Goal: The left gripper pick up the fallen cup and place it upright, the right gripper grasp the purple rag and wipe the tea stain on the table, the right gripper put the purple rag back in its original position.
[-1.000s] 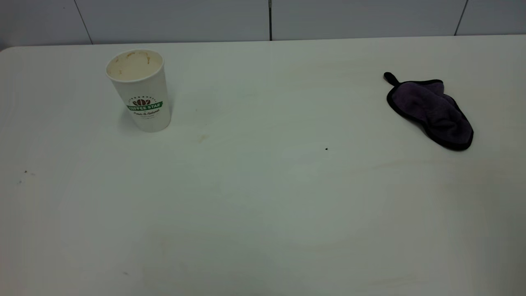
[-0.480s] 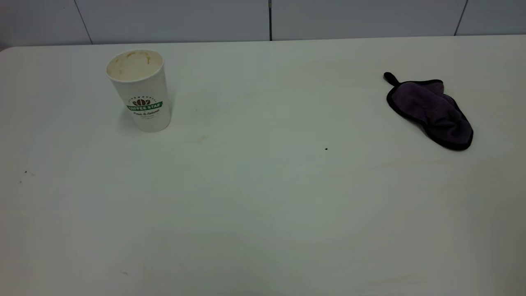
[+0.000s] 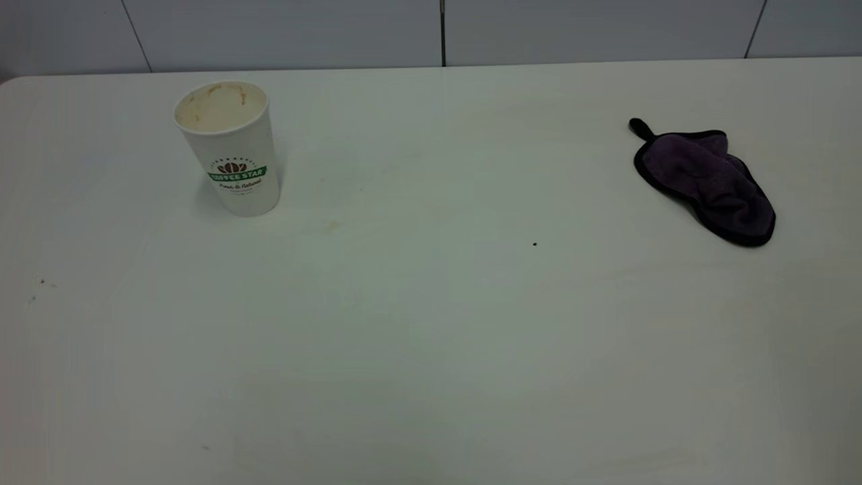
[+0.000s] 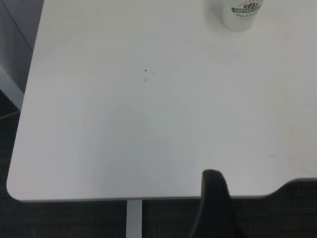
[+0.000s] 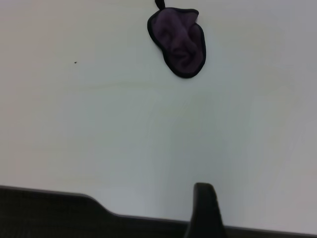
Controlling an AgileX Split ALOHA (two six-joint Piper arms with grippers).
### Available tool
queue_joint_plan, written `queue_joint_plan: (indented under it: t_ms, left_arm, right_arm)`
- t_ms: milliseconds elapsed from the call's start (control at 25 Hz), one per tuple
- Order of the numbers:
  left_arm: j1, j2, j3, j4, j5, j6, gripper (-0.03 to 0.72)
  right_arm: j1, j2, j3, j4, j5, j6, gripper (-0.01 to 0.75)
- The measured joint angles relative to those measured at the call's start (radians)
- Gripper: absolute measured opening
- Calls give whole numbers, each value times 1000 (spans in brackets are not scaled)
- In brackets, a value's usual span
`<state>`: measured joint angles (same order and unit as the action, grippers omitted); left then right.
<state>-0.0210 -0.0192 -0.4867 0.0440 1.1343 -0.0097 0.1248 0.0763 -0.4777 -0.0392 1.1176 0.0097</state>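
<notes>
The white paper cup (image 3: 231, 148) with the green banner logo stands upright at the table's far left; its lower part also shows in the left wrist view (image 4: 241, 14). A faint tan trace of the tea stain (image 3: 330, 227) lies just right of the cup. The purple rag (image 3: 705, 179) lies flat at the far right, loop tab pointing to the back, and shows in the right wrist view (image 5: 179, 40). Neither gripper appears in the exterior view. Only a dark part of the left gripper (image 4: 214, 203) and of the right gripper (image 5: 205, 208) shows, each back over the table's near edge, far from cup and rag.
The white table (image 3: 431, 323) carries a tiny dark speck (image 3: 535, 244) near the middle and small specks (image 3: 42, 283) at the left. A tiled wall runs behind the table's back edge. The table's rounded near corner (image 4: 15, 188) shows in the left wrist view.
</notes>
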Motion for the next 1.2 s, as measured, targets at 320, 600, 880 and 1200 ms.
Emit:
queue_joint_plan:
  t_ms: [320,600,880,1200]
  left_arm:
    - [0,0,0,0,0,0,541]
    - [0,0,0,0,0,0,541]
    - [0,0,0,0,0,1,541]
    - [0,0,0,0,0,1,541]
  right_arm:
    - [0,0,0,-1,1,0,417]
    - [-72,-9,0,-1,1,0,289]
    - [-129,-61,0,-1,2,0,216]
    - [-143,-92,0,-1,5,1,215]
